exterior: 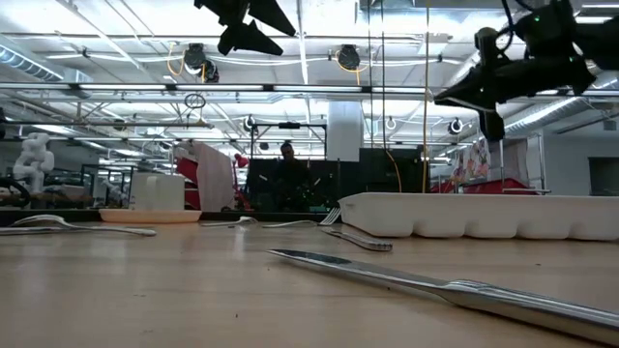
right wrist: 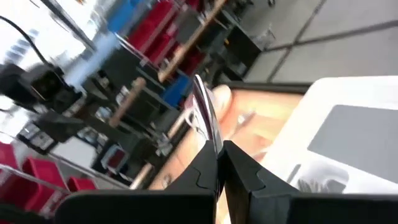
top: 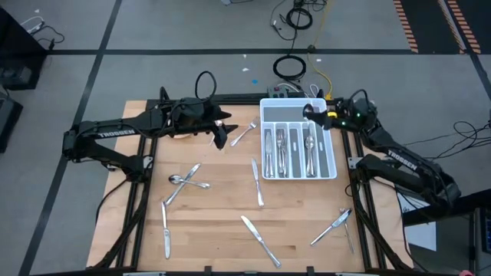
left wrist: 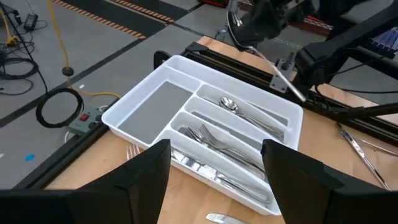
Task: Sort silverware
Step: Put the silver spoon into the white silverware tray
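My right gripper hangs over the far end of the white compartment tray, shut on a slim silver piece of silverware. The tray's long slots hold forks, spoons and knives. My left gripper hovers open above the table just left of the tray, with nothing between its fingers. More silverware lies flat on the wooden table: a fork, a knife, crossed spoons and knives near the front. My right gripper pinches the silver piece between its two fingers. In the right wrist view, a shiny length sticks out past the fingertips. The piece is lifted clear above the tray, its free end slanting down toward it.
A knife lies near the table's left front, and a fork with another piece near the right front. Black frame rails run along both sides of the table. Cables and a power strip lie on the floor beyond the far edge.
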You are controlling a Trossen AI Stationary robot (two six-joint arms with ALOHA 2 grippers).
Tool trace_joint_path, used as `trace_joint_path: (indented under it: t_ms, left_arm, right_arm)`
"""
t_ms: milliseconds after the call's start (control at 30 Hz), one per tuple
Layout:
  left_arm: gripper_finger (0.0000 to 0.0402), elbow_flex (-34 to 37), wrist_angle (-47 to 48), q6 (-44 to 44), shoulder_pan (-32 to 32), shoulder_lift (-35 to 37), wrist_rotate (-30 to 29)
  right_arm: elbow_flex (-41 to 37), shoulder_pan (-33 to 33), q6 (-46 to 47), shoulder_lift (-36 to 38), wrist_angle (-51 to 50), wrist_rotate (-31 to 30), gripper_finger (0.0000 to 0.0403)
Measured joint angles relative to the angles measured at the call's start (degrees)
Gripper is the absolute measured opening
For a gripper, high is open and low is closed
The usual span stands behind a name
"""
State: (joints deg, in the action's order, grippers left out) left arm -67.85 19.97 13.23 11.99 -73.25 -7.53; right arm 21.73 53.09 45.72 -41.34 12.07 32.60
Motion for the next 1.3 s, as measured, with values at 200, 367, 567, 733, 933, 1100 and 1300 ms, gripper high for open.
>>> trace_joint_path:
  t_ms: [200,367,567,733,933,1100,1300]
  left_arm:
    - [0.0258,0.0,0.0,0.0,0.0,0.0,0.0]
    - [0.0258,0.0,0.0,0.0,0.0,0.0,-0.1]
    - [0.0258,0.0,0.0,0.0,0.0,0.0,-0.5]
    - [0.0258,0.0,0.0,0.0,0.0,0.0,-0.6]
    - [0.0258,0.0,0.0,0.0,0.0,0.0,-1.1]
    - [0.0258,0.0,0.0,0.0,0.0,0.0,-1.3]
    - [0.0258,0.0,0.0,0.0,0.0,0.0,-1.3]
  right_arm:
    - [-10.5,2.0,6.9,1.0,11.4,-0.9,0.0000]
    - [-16.8,2.5,9.2,2.1,13.9,-2.1,0.0000]
    - [-20.6,2.8,8.2,2.5,12.5,-4.0,0.0000]
    - [-20.5,2.7,2.7,2.7,4.8,-4.9,0.0000]
    - [-20.6,2.7,1.5,2.7,2.6,-6.6,0.0000]
    - [-20.6,2.7,1.2,2.7,1.1,-7.8,0.0000]
    - [-20.4,2.7,0.1,2.6,0.2,-8.9,0.0000]
